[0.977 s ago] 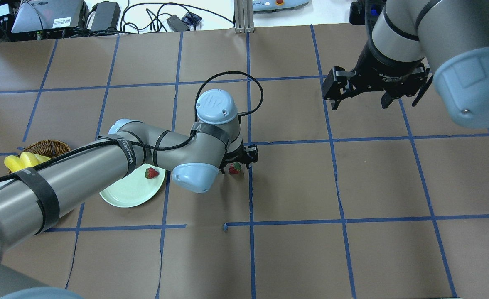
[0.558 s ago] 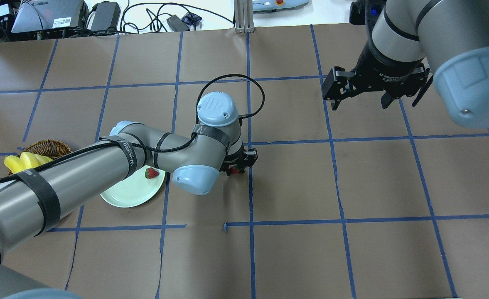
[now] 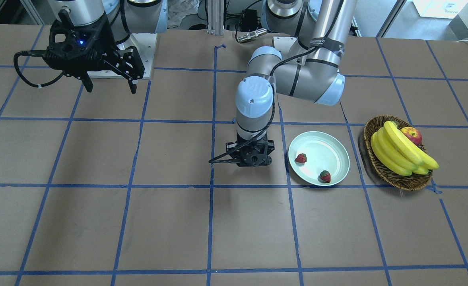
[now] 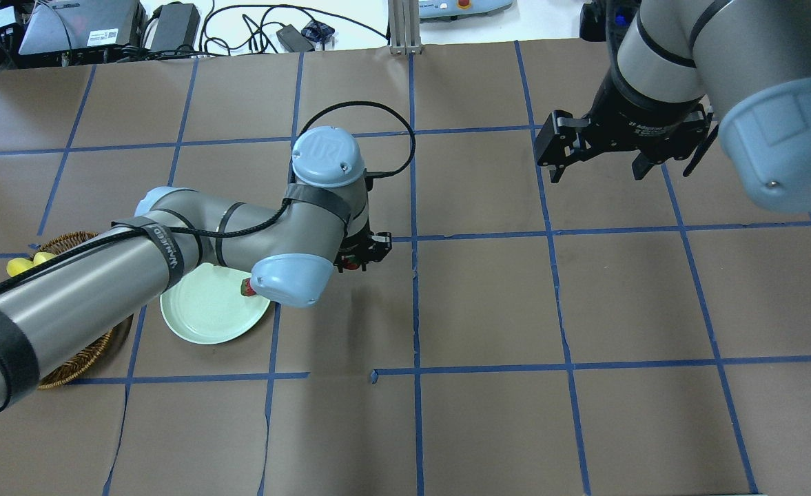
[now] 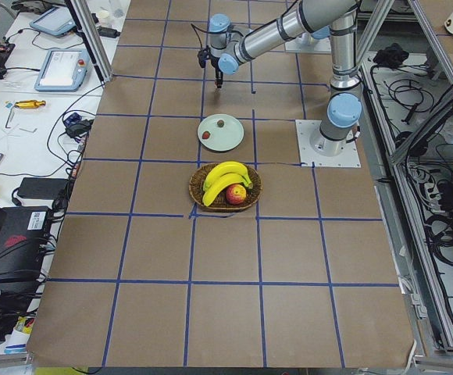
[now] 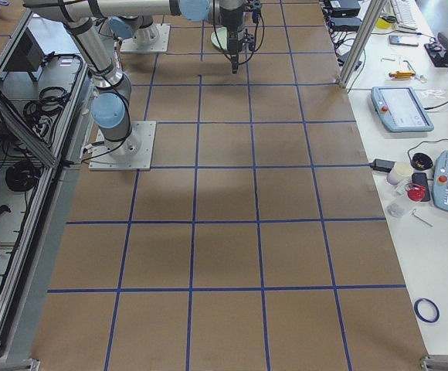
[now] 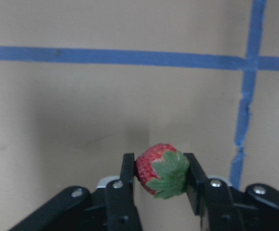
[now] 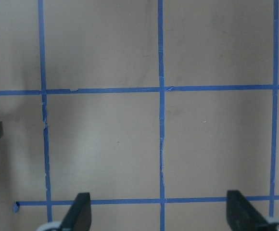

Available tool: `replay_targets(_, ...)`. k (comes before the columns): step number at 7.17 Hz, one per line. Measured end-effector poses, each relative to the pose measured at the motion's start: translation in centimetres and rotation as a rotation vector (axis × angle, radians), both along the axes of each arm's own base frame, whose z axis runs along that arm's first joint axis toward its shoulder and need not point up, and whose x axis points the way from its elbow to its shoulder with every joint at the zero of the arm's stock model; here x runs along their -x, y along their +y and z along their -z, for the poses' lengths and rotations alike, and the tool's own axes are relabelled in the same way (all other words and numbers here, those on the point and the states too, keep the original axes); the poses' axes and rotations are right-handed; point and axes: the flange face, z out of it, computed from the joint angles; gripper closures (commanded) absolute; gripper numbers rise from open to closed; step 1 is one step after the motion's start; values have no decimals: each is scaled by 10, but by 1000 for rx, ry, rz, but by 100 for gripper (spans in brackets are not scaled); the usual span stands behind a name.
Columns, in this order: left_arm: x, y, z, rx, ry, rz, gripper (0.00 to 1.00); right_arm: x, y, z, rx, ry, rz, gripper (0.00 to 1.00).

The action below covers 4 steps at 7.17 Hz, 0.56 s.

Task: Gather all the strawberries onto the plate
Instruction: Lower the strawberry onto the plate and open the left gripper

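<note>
You had the left tool closed on 1 strawberry, pinched between both fingers and held above the brown surface, near the plate. 2 other strawberries lay in the plate, apart from each other. Your right tool hung open, well apart from the plate, over the blue-taped surface.

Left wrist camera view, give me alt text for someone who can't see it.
A small red strawberry with a green leafy cap is pinched between the two black fingers of the left gripper. Behind it lies the brown paper table cover, crossed by blue tape lines.
</note>
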Motion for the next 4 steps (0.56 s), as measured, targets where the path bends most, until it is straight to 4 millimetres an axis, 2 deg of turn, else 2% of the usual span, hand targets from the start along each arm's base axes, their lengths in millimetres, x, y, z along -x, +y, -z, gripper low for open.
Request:
replay_targets(1,-38,-3,-9,-47,-39,25,92,0,0,0,0,0,0,0)
replay_targets(3,-123,2,-9,-139,-85,77,88,0,0,0,2,0,0,0)
replay_targets(4,-156,5,-4,-169,-80,82,67,0,0,0,2,0,0,0)
